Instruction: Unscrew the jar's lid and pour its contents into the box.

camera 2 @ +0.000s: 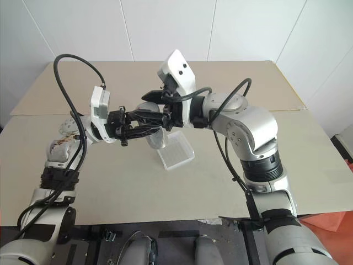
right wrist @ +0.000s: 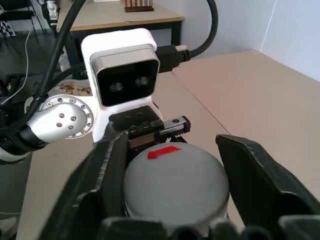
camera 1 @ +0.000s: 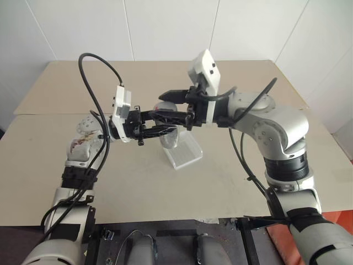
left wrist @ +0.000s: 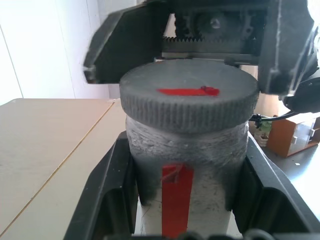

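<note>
Left gripper [left wrist: 187, 210] is clamping the jar [left wrist: 185, 165] by its body, 2 fingers [left wrist: 102, 200] pressing its sides, jaws fully closed on it; right gripper [right wrist: 172, 187] is straddling the lid [right wrist: 175, 182], 1 finger at each side of the knurled rim, looking nearly closed on it, though whether the pads are biting I cannot tell; lid is sitting square on the jar, red mark [left wrist: 187, 91] facing up, so unscrewing is looking not yet done; both grippers are meeting in mid-air above the box [camera 1: 182, 152], jar held well clear of it; contents are not readable through the frosted wall; for this step: get the right pads seating flat on the knurling before twisting, keep the twist axis in line with the jar, keep the left clamp firm so the body is not spinning with the cap, expect several regrips; risk is the cap slipping or the jar tilting; box is lying on a beige table [camera 1: 265, 187] with a seam across it; white panelled walls [camera 1: 165, 27] are standing behind.
</note>
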Controlling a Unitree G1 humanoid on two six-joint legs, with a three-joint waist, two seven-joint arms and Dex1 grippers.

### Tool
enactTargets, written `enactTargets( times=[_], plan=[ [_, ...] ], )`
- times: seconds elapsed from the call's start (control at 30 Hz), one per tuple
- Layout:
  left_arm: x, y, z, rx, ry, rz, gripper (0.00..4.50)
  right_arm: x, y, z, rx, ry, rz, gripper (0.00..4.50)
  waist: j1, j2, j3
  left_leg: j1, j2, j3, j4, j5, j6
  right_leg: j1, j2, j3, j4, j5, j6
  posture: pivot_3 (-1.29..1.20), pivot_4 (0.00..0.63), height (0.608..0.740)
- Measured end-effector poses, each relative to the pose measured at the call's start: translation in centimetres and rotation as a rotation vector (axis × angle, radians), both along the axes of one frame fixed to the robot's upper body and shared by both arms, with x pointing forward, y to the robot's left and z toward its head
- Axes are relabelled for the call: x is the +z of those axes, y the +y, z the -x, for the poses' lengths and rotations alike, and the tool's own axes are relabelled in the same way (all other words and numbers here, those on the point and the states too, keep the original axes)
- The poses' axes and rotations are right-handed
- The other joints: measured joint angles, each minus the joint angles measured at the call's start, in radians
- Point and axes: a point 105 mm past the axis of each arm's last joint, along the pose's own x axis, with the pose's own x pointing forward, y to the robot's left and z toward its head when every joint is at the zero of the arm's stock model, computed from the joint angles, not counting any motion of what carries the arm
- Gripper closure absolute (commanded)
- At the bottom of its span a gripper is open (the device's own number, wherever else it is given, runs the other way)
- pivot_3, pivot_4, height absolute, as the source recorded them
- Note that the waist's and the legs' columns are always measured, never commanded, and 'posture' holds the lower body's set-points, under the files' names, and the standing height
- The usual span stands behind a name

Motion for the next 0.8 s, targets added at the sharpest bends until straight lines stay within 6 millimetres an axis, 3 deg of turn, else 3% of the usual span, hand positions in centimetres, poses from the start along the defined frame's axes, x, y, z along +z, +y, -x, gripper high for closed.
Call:
enactTargets(
  times=[0.43,0.63,0.8],
  plan=[
    [0.4,0.0,-0.1,-0.053,-0.015,-0.034,2.49,0.1,-0.2,0.1,0.062,-0.036,-0.010,1.64,0.000,0.000,0.000,0.000,0.000,0.000,0.000,0.000,0.000,0.000,0.000,0.000,0.000,0.000,0.000,0.00,0.150,0.740],
    [0.3,-0.6,2.3,-0.291,0.030,-0.103,2.49,-0.5,-1.0,2.1,0.403,-0.102,-0.029,1.64,-0.001,0.000,0.000,0.000,0.000,0.000,0.000,0.000,0.000,0.001,0.000,0.000,-0.002,0.000,0.000,0.00,0.150,0.740],
    [0.5,-0.1,3.1,-0.340,0.079,-0.116,2.49,-0.4,-1.8,1.8,0.581,-0.101,0.011,1.64,-0.010,0.001,0.001,0.001,0.001,0.000,0.000,0.000,0.000,0.000,0.001,0.000,-0.001,0.000,0.000,0.00,0.150,0.740]
  ],
)
